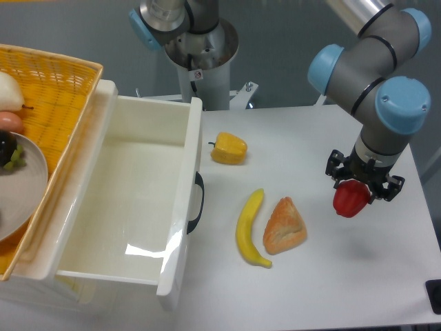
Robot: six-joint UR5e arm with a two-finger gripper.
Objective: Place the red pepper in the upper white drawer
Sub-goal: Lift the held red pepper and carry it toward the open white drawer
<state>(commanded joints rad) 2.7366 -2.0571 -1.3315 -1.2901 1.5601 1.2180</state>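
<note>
The red pepper [350, 198] hangs above the right side of the table, glossy and lobed, held from above by my gripper [362, 182], which is shut on it. The upper white drawer [180, 207] stands pulled out at the left, its deep interior empty, with its black curved handle [197, 203] facing right. The pepper is well to the right of the drawer, with the table's other foods between them.
A yellow bell pepper [229, 148], a banana [249, 227] and a croissant [284, 226] lie on the white table between drawer and gripper. A yellow wicker basket [65, 86] with a plate [31, 186] and fruit sits at the far left. The robot base [203, 55] stands behind.
</note>
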